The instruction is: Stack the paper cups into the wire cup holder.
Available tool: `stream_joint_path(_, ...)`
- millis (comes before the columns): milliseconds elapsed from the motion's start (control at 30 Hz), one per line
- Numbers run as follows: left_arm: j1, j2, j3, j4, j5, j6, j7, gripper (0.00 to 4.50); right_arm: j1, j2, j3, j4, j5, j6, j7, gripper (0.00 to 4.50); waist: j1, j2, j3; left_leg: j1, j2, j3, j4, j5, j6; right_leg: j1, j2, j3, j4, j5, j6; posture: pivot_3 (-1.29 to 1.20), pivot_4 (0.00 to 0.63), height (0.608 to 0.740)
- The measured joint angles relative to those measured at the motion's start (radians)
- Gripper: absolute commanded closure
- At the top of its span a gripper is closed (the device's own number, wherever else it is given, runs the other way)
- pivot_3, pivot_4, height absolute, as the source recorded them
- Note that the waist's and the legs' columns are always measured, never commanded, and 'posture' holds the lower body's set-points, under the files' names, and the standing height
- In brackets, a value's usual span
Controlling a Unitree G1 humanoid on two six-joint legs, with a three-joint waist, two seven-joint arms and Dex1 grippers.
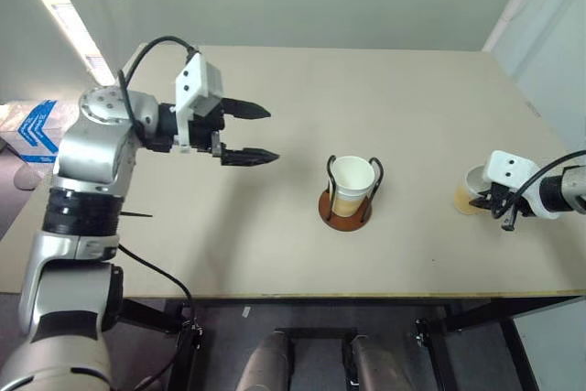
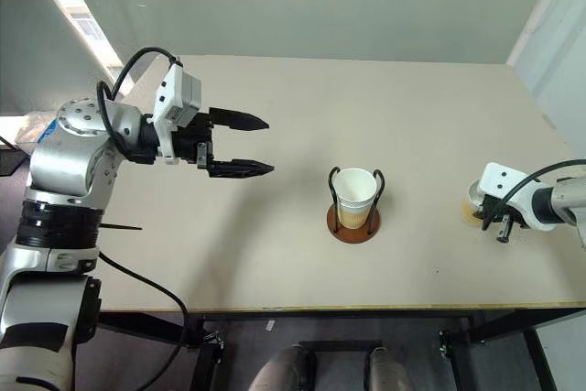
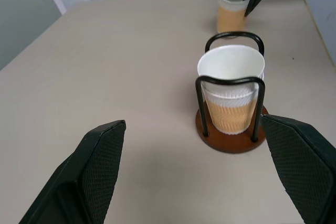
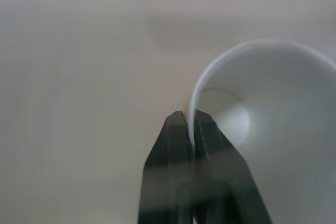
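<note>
Right gripper (image 4: pixel 189 116) pinching loose paper cup (image 1: pixel 469 190) rim, L gripper (image 1: pixel 256 133) spread, wire cup holder (image 1: pixel 346 211) w/ a cup (image 1: pixel 351 185) inside

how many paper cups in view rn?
2. One paper cup sits in the wire holder mid-table; more may be nested inside it. The other cup is near the table's right edge, rim pinched by the right gripper.

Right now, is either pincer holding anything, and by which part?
The right pincer is shut on the wall of the loose cup at its rim, one finger inside, one outside. The left pincer is open and empty.
</note>
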Motion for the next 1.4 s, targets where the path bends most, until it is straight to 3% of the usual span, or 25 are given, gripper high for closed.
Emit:
stream_joint_path(133,0.076,0.032,0.028,0.001,-0.005,-0.007,-0.014,0.0,-0.084,-0.015,-0.051,-0.113,0.097,0.078,0.067,4.47,-0.005,0.001,0.0,0.0,0.0,0.001,-0.002,0.001,-0.001,-0.002,0.001,0.001,0.001,-0.002,-0.005,0.0,0.15,0.74)
stream_joint_path(267,0.105,0.047,0.04,-0.004,-0.017,-0.002,-0.014,0.0,-0.313,-0.023,-0.078,-0.295,0.211,0.211,0.122,4.47,-0.008,0.001,0.0,0.0,0.0,-0.001,-0.003,0.002,-0.003,-0.003,0.002,0.0,0.002,-0.004,-0.009,0.0,0.15,0.74)
stream_joint_path(500,0.111,0.048,0.029,-0.022,-0.011,-0.001,-0.014,0.0,-0.549,0.114,0.106,-0.432,0.241,0.26,0.198,4.47,-0.006,-0.001,0.0,-0.001,0.0,-0.003,-0.003,0.002,-0.004,-0.004,0.002,-0.001,0.002,-0.004,-0.013,0.0,0.15,0.74)
stream_joint_path(767,0.111,0.03,0.0,-0.026,0.009,-0.008,-0.011,0.0,-0.601,0.2,0.242,-0.317,0.108,0.123,0.239,4.47,-0.006,-0.001,0.0,-0.001,0.0,-0.003,-0.004,0.002,-0.004,-0.006,0.002,-0.001,0.003,-0.004,-0.014,0.0,0.15,0.74)
stream_joint_path(1333,0.085,0.002,-0.011,-0.036,0.012,-0.009,0.001,0.0,-0.587,0.294,0.286,-0.278,0.008,0.047,0.289,4.47,-0.009,-0.001,0.0,-0.001,0.0,-0.003,-0.006,0.003,-0.006,-0.007,0.002,-0.001,0.004,-0.004,-0.015,0.0,0.15,0.74)
stream_joint_path(1400,0.079,-0.002,-0.013,-0.036,0.018,-0.009,0.002,0.0,-0.587,0.3,0.295,-0.282,-0.013,0.042,0.289,4.08,-0.008,-0.001,0.0,-0.001,0.001,-0.004,-0.006,0.003,-0.006,-0.007,0.002,-0.001,0.004,-0.004,-0.015,0.0,0.15,0.74)
